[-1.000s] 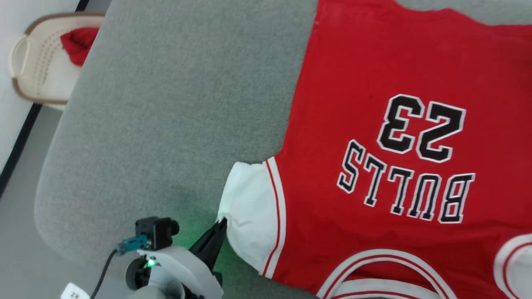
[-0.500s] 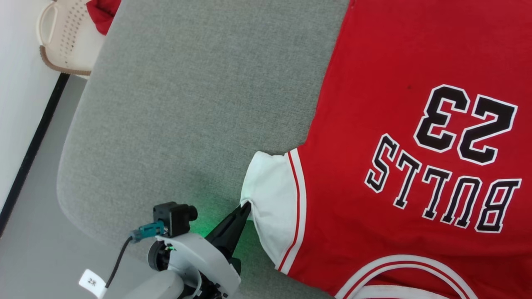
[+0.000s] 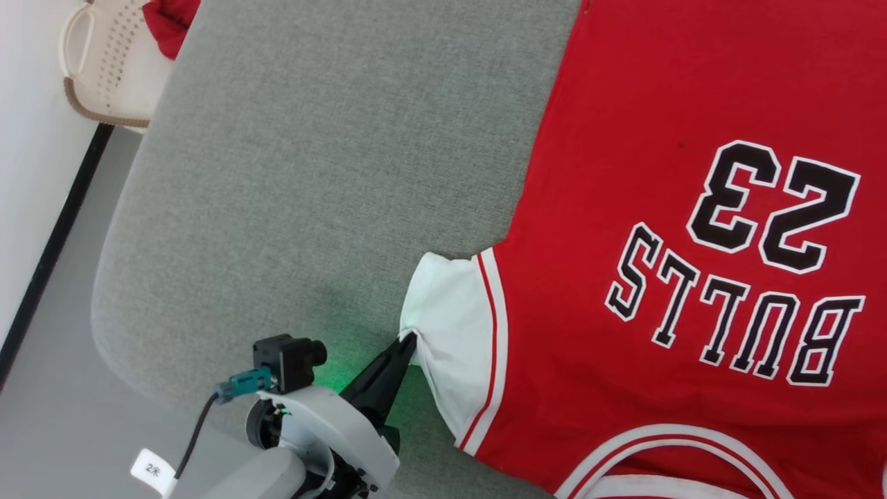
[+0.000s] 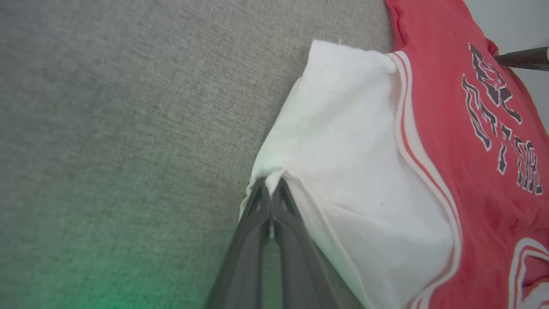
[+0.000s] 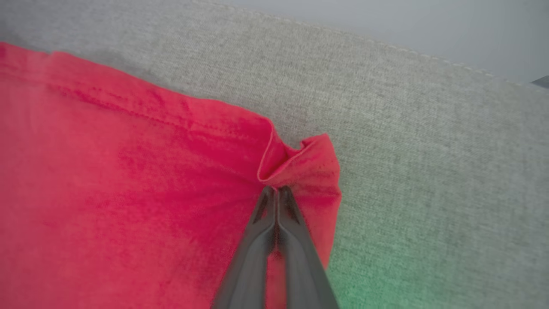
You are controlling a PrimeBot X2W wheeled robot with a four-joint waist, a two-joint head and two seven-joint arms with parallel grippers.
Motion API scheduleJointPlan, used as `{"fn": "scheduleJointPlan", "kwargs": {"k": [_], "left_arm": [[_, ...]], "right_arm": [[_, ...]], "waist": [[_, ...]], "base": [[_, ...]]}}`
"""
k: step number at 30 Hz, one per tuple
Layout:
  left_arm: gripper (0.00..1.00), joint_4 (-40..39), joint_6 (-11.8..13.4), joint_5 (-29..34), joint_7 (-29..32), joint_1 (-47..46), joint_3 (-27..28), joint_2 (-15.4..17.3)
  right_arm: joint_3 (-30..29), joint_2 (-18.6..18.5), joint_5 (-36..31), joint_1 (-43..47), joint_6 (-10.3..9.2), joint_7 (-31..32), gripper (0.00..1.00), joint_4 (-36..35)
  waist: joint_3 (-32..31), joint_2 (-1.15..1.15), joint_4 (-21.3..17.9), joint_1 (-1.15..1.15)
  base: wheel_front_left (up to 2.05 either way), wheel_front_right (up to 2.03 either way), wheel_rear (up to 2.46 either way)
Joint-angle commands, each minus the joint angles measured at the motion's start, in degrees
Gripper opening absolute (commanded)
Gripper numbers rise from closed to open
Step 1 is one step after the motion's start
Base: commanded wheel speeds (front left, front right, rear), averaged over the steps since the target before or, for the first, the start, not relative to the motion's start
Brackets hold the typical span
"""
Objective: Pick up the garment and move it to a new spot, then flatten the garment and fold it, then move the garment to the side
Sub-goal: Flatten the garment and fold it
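The garment (image 3: pixel 658 104), a red jersey with white sleeves and black-and-white lettering, lies spread flat on a grey cushion (image 3: pixel 312 173). My left gripper (image 3: pixel 409 338) is shut on the outer edge of the white sleeve (image 4: pixel 356 141), at the garment's left side. The left wrist view has the two dark fingers pressed together at the tips (image 4: pixel 271 184), with white cloth pinched between them. In the right wrist view, my right gripper (image 5: pixel 276 189) is shut on a bunched corner of the red hem (image 5: pixel 300 167), close to the cushion's edge.
A cream perforated basket (image 3: pixel 104 62) holding a red cloth (image 3: pixel 170 24) stands on the floor at the upper left. The cushion's rounded edge falls to grey floor (image 3: pixel 41 388) at the left. A dark bar (image 4: pixel 521 58) crosses the left wrist view's top right.
The head camera shifted early in the second, so everything slid right in its view. My left gripper kept its hold on the sleeve. My right gripper has closed.
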Motion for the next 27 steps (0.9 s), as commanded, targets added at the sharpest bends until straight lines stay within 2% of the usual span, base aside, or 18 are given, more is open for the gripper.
{"fn": "scheduleJointPlan", "kwargs": {"k": [1,7,14,19,27], "left_arm": [[0.00,2.0,0.9,0.2,0.5,-0.2,0.2,-0.2],[0.00,1.4,1.4,0.4,0.2,0.3,1.0,0.4],[0.00,0.2,2.1,0.4,-0.3,1.3,2.1,1.5],[0.00,-0.9,2.9,0.6,-0.5,2.1,2.9,2.8],[0.00,-3.0,4.2,0.6,-0.8,3.7,4.4,5.0]], "right_arm": [[-0.1,0.2,-1.0,2.7,-0.10,0.7,0.00,1.6],[-0.8,1.6,-0.4,3.1,-0.09,-0.1,0.00,-1.9],[-0.7,1.2,3.1,6.2,-0.09,-0.2,0.00,-9.1],[-0.7,0.5,6.1,10.7,-0.08,1.9,0.00,-14.6],[-2.0,-0.6,11.3,22.4,-0.08,3.7,0.00,-27.5]], "waist": [[-0.4,0.00,-0.6,0.00],[-1.4,0.00,-2.2,0.00],[-2.6,0.00,-4.1,0.00],[-3.7,0.00,-5.7,0.00],[-5.7,0.00,-8.7,0.00]], "base": [[0.00,0.00,0.00],[0.00,0.00,0.00],[0.00,0.00,0.00],[0.00,0.00,0.00],[0.00,0.00,0.00]]}}
